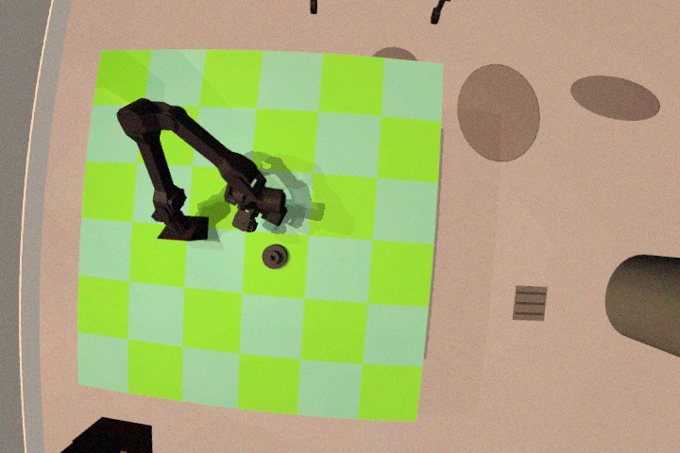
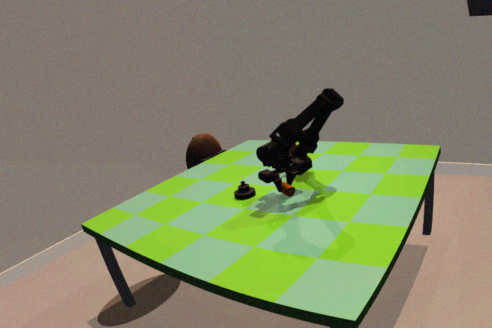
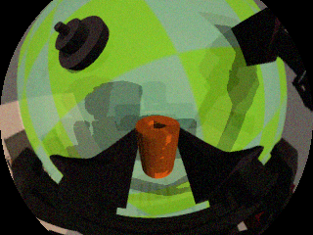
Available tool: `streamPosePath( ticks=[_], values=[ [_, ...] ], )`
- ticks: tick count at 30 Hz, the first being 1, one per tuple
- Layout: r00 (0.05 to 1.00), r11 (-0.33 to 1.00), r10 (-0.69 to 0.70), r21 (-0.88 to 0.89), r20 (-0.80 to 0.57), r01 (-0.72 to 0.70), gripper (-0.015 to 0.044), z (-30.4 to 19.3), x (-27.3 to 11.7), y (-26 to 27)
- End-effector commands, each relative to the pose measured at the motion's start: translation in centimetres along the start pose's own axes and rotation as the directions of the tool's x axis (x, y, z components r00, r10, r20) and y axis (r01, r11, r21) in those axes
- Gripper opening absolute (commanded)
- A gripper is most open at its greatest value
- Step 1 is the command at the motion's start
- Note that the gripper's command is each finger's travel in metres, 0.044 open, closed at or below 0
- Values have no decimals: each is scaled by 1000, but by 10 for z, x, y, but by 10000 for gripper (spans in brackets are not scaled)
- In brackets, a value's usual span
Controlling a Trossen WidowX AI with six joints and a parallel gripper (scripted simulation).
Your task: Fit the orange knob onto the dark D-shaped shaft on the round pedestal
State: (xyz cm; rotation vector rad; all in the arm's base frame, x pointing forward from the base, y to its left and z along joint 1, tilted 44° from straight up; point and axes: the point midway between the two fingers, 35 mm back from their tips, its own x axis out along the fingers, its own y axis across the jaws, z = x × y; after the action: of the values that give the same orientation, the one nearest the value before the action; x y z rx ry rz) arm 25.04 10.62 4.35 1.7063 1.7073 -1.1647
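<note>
Black metal gripper (image 2: 284,186) (image 3: 156,131) clamped on the orange cylindrical knob (image 2: 288,188) (image 3: 157,149)!
Poor grip alignment could tilt it, jamming on the dark stepped pedestal (image 1: 274,257) (image 2: 244,192) (image 3: 84,43), upper left of the wrist view.

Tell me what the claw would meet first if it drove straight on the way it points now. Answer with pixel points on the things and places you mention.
Most likely the checkered tabletop (image 1: 330,330) (image 2: 262,270) (image 3: 132,24), below the orange knob (image 2: 288,189) (image 3: 157,152) gripped in the claw (image 1: 255,204) (image 2: 285,186) (image 3: 156,131); the gap, if any, is unclear. The dark pedestal (image 1: 266,260) (image 2: 244,194) (image 3: 92,43) sits off to one side.

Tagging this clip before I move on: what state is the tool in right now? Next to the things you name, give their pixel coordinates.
Tool (image 2: 285,186) (image 3: 156,131): closed on the orange knob (image 2: 288,188) (image 3: 157,152), held between its two fingers.
</note>
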Motion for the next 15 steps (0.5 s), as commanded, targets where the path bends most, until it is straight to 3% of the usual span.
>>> streamPosePath(
  ticks=[1,15],
  values=[
    [998,1000,6,-3,67,-6,180,-4,-4,0],
    [953,1000,6,-4,303,-5,180,-17,-13,0]
  ],
)
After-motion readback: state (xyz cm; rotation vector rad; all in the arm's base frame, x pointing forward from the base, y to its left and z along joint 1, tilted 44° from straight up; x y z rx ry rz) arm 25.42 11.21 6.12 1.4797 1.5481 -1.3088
